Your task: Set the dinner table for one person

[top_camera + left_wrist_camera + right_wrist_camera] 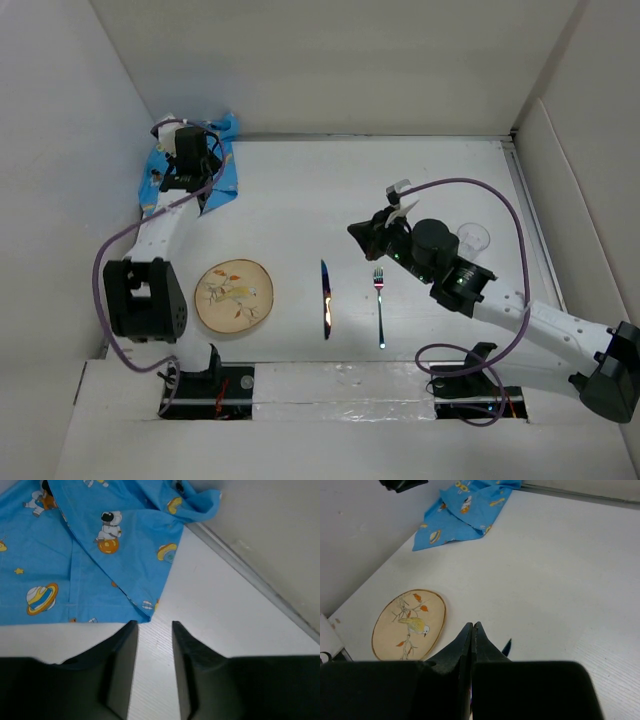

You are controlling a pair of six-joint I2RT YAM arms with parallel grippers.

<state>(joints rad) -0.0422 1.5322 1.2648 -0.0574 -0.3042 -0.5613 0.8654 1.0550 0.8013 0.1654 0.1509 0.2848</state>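
The dinner table is a white tabletop with upright white panels around it. A round plate with a bird picture lies near the front left and also shows in the right wrist view. A dark knife and a fork lie to its right. A clear glass stands further right. My left gripper is open and empty well above the tabletop; its tips are at the corner of the blue cartoon placemat. My right gripper hovers above the knife, shut and empty.
The crumpled blue placemat lies in the far left corner against the side panel and also shows in the right wrist view. A seam between tabletop and back panel runs close to my left gripper. The knife's tip peeks out beside my right fingers.
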